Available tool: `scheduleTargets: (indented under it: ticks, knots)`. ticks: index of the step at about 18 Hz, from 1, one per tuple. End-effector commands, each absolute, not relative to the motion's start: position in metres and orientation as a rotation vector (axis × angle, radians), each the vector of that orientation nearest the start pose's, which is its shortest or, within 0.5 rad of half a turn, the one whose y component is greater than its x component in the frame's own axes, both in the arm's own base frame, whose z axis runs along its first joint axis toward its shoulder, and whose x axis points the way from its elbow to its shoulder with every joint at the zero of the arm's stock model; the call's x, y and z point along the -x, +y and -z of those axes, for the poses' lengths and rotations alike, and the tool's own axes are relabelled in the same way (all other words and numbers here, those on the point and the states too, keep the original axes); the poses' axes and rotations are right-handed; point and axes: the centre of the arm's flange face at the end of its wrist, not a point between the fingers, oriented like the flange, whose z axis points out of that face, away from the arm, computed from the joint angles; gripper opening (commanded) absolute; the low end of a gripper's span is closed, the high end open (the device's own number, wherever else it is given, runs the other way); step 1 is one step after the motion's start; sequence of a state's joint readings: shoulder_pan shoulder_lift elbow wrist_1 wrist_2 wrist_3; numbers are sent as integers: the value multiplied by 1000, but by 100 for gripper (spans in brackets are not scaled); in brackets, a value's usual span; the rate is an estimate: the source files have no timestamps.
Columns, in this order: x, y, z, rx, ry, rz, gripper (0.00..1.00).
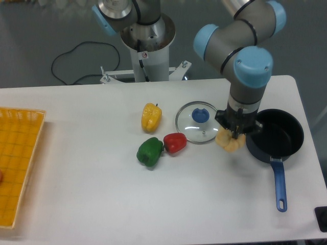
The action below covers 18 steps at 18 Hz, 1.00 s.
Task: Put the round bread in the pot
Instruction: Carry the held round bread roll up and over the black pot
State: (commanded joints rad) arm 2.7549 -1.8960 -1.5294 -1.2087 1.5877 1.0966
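Midway: gripper clamped on round bread, lifted just beside pot rim; carry-over and release remaining.

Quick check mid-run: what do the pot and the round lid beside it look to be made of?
The pot: black matte body, probably coated metal, with a glossy blue handle that looks plastic. The lid: clear, glass-like, since the table shows through, with a thin metallic-looking rim and blue knob.

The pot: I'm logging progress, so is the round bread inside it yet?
Not yet. The pot shows only its bare black inside; the round bread hangs in the gripper just left of its rim.
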Motion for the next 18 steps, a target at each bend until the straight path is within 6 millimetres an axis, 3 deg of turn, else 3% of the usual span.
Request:
scheduleTargets:
  ticks: [3,11,15,18]
  knots:
    - [532,329,-377,3124,-90,-117,0]
    - [574,263,-369,3134,-61,-120,0]
    - [597,255,-351,3130,-80,-153,0]
    - [606,256,-351,3129,-83,-167,0]
